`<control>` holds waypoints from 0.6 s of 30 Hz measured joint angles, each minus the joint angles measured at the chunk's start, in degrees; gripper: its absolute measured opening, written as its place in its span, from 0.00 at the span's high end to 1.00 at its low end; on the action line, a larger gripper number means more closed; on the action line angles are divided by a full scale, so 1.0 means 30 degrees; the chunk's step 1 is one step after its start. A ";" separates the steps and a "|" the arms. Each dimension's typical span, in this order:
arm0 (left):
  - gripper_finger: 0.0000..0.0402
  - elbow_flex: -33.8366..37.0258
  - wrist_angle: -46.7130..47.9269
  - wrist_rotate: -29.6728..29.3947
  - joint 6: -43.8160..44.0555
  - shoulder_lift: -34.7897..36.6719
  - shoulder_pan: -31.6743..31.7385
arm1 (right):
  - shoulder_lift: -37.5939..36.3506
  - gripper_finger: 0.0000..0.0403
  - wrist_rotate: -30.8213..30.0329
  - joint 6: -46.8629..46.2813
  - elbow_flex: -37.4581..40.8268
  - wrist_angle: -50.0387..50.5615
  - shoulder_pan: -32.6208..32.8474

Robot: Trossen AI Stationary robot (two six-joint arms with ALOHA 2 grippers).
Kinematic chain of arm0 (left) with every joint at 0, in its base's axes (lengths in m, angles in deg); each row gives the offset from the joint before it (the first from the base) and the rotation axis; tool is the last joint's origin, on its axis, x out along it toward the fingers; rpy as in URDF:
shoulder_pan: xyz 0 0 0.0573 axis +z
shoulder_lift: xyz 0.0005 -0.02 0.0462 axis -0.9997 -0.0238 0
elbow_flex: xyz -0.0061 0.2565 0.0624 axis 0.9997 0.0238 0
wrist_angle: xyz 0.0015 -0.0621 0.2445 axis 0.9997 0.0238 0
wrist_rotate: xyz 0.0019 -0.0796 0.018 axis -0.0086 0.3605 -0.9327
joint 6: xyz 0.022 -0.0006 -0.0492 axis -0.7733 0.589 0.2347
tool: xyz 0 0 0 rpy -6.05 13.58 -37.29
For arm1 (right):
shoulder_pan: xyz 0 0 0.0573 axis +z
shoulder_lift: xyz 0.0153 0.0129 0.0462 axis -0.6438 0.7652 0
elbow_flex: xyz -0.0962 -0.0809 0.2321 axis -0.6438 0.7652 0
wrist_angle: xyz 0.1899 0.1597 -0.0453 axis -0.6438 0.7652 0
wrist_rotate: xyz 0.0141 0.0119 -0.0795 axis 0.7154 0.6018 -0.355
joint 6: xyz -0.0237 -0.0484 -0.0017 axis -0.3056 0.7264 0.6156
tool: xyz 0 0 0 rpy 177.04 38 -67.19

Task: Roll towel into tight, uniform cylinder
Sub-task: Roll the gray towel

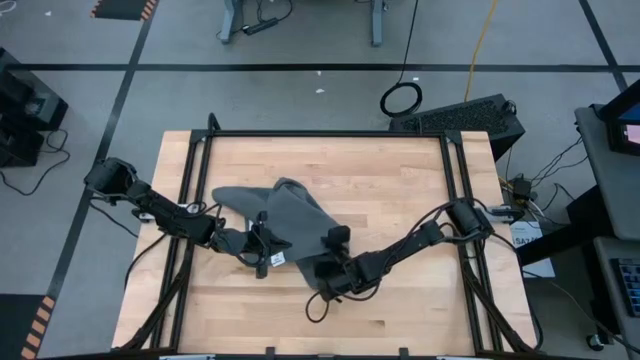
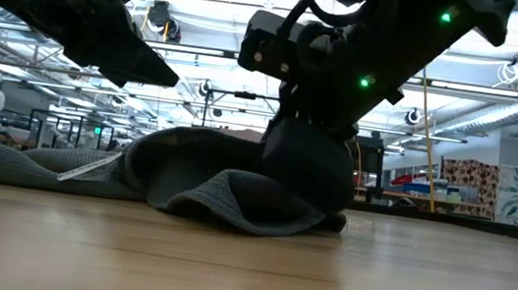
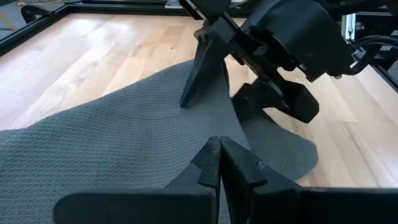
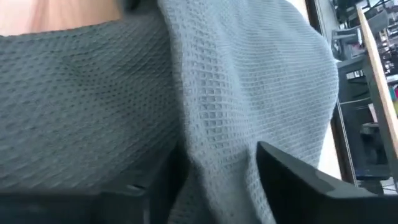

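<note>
The dark grey towel (image 1: pixel 290 215) lies crumpled in the middle of the wooden table, its folds resting on the wood (image 2: pixel 204 188). Its white tag (image 1: pixel 277 259) shows at the near left edge. My left gripper (image 3: pixel 219 149) hovers shut just above the towel's left part, clear of the cloth in the low view (image 2: pixel 164 74). My right gripper (image 4: pixel 217 174) is open and down on the towel's near right part (image 1: pixel 325 255). A raised fold runs between its fingers. No cylinder shows. My right gripper's fingertips (image 3: pixel 186 99) rest on the towel's upper surface, slanting down from the table's near right. They stand on either side of a raised fold (image 4: pixel 211 143) and are closing on it. The towel lies slack on the table.
Black frame rails (image 1: pixel 200 150) run along the table's left, far and right sides. Bare wood (image 1: pixel 400 180) lies to the right of and beyond the towel. A dark cable loop (image 1: pixel 315 305) hangs near the front edge under the right arm.
</note>
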 joint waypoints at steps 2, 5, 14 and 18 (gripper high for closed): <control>0.97 0.0000 -0.0141 0.0000 0.0000 0.0000 0.0000 | -0.0050 0.62 0.0498 -0.0033 0.0000 0.0003 -0.0164; 0.97 0.0000 -0.0433 -0.0431 0.0000 0.0000 -0.0025 | -0.0076 0.85 0.1620 -0.0052 -0.0007 -0.0004 -0.0427; 0.88 0.0007 -0.0645 -0.1067 0.0015 0.0000 -0.0815 | -0.3364 0.99 0.2077 -0.0312 -0.0029 0.1266 -0.0350; 0.72 0.0007 -0.1051 -0.1221 -0.0007 0.0000 -0.1508 | -0.5284 0.99 0.2884 -0.1011 -0.0029 0.2317 -0.0630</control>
